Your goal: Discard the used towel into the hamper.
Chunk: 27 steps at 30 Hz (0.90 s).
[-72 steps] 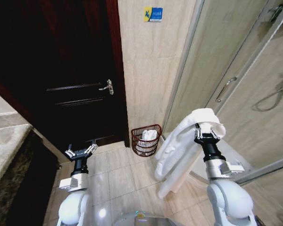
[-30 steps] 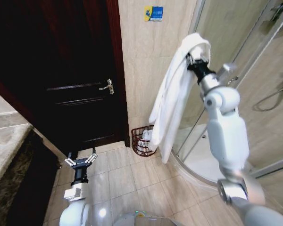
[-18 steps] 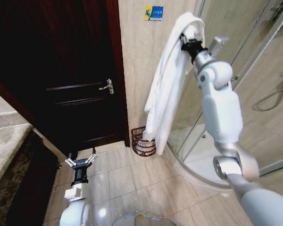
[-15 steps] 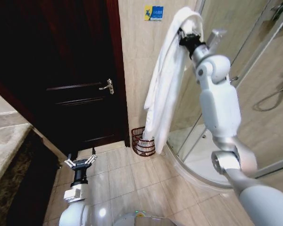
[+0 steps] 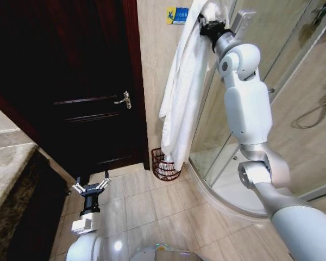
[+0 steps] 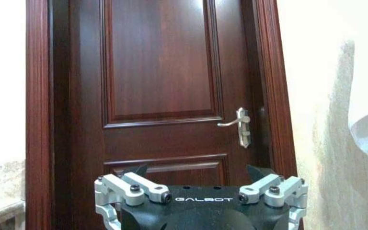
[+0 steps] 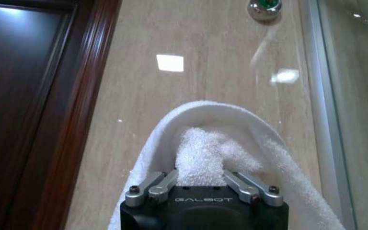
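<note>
Since the earlier frame, the towel point(image 5: 183, 87) is raised high above the hamper point(image 5: 164, 165), clamped in the right gripper point(image 5: 205, 23); release remains. Beside the door point(image 5: 70, 81), the left gripper point(image 5: 91, 188) is spread, idle.

A bathroom, likely a hotel's or a home's. Curved glass shower enclosure point(image 5: 293, 109) at right, with a hose and handle visible behind the glass. Glossy beige wall tiles point(image 5: 163, 65) up the centre, beige floor tiles point(image 5: 146, 201) below, dark wooden door point(image 5: 87, 81) with lever handle at left, marble counter edge point(image 5: 5, 157) at far left.
</note>
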Tool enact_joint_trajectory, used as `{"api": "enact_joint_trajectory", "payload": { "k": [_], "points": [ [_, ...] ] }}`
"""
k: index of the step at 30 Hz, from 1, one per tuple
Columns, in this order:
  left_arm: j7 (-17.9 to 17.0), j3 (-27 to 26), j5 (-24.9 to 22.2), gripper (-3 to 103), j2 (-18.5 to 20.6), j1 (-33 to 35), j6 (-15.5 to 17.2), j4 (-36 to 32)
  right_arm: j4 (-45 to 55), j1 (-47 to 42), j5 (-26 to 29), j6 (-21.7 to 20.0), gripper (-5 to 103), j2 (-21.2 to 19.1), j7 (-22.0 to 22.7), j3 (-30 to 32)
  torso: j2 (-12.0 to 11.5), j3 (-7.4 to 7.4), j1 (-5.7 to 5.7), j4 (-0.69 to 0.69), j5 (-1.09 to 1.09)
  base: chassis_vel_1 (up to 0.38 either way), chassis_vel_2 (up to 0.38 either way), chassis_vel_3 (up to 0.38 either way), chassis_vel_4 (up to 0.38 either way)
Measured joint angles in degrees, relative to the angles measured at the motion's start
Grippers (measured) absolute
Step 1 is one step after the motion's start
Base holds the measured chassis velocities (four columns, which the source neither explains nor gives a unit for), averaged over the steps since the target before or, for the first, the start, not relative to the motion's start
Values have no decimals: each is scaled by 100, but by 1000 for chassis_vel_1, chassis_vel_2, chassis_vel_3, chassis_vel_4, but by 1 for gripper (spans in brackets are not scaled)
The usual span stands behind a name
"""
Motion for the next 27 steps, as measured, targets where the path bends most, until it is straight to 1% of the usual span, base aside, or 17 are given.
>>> {"api": "enact_joint_trajectory", "payload": {
  "k": [7,10,11,13,16,20,23,27],
  "points": [
    [8,7,-13,100,0,6,-49,23,125,-164,-41,10,14,-15,2,-28,-2,0,2,-2,-2,-143,142,143,-148],
    [9,8,-15,100,0,-2,-56,36,234,-165,-30,-67,14,-16,17,-42,-4,2,7,1,2,-189,183,185,-159],
    [10,9,-16,100,0,-8,-60,51,304,-159,12,-111,14,-14,37,-49,-5,2,7,0,-1,-171,152,178,-154],
    [11,13,-16,100,0,-12,-66,62,359,-148,45,-146,14,-13,45,-53,-4,2,7,0,-1,-148,152,178,-101],
    [13,28,-15,100,0,-12,-90,101,561,-154,74,-248,14,-12,86,-51,-5,2,8,1,-1,-74,70,37,-42],
    [14,27,-13,100,0,-18,-104,137,625,-131,75,-295,14,-10,118,-46,-4,-2,-1,-2,0,0,0,0,0],
    [15,36,-10,100,0,-25,-110,147,404,9,43,-255,14,40,122,-74,-3,-3,-4,-3,0,34,-51,-56,36],
    [18,40,-2,100,0,-6,-134,138,-270,350,14,-59,14,238,112,-165,-3,-3,-3,1,-1,9,-17,-13,9]
  ]
}}
